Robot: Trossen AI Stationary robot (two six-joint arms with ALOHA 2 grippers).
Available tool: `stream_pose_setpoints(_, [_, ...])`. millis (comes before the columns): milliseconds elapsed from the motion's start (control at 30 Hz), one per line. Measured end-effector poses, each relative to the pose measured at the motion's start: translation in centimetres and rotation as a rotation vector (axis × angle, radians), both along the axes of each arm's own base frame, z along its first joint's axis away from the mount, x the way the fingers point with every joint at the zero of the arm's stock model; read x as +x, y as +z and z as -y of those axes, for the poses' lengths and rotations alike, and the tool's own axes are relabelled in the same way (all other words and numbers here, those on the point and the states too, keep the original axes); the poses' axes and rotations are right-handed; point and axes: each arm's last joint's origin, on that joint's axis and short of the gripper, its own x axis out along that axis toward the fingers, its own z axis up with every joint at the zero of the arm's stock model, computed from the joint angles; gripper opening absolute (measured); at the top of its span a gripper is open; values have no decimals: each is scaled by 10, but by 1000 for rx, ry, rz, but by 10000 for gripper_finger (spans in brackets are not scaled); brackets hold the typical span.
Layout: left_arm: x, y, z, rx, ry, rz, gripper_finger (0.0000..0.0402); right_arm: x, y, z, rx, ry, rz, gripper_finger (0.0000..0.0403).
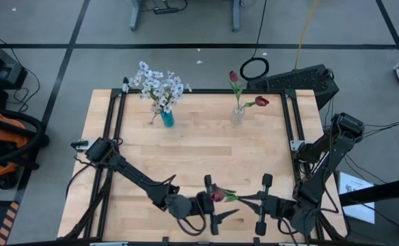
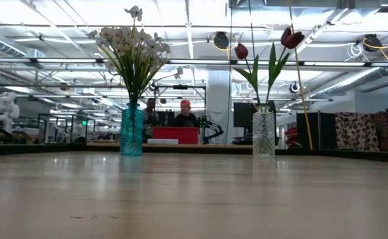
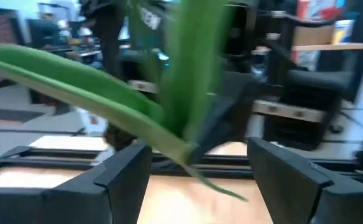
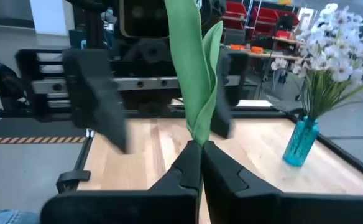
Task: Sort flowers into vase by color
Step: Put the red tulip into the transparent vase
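On the far left side of the table (image 1: pixel 193 147) there's a blue vase (image 1: pixel 167 119) stuffed with the white flowers (image 1: pixel 160 85), all three sprays look to be in there already. Over to the right of it sits a clear vase (image 1: pixel 238 115) with two red tulips (image 2: pixel 293 37) standing up in it, leaves and all.

Down at the near edge, both arms meet in the middle. The left gripper (image 1: pixel 212 205) has its fingers spread wide, sitting on either side of the third tulip (image 1: pixel 217 196) but not pinching it; from its wrist camera you can see the green leaves (image 3: pixel 169 93) hanging in the gap between the two fingers (image 3: pixel 122 174), with space on both sides.

Right next to it, the right gripper (image 1: pixel 262 203) is the one doing the holding: its fingers are squeezed together on the tulip's stem, and the leaves shoot up out of the pinch in its wrist view. So the flower runs sideways between the two grippers, bud toward the left one, above the wood.
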Motion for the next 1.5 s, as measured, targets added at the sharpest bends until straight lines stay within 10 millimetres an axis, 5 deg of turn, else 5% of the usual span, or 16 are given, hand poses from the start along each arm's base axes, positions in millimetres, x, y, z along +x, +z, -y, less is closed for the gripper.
stream_pose_setpoints(500, [-1, 5, 4, -46, -112, 51, 258, 3, 24, -6, -52, 153, 114, 0])
stream_pose_setpoints(967, [7, 7, -9, -52, -125, 66, 161, 10, 26, -1, -42, 144, 130, 0])
stream_pose_setpoints(1367, [7, 6, -8, -46, -128, 63, 14, 10, 26, -1, -47, 143, 129, 0])
stream_pose_setpoints(1500, [7, 6, -8, -42, -128, 62, 12, 10, 26, -1, -47, 142, 129, 0])
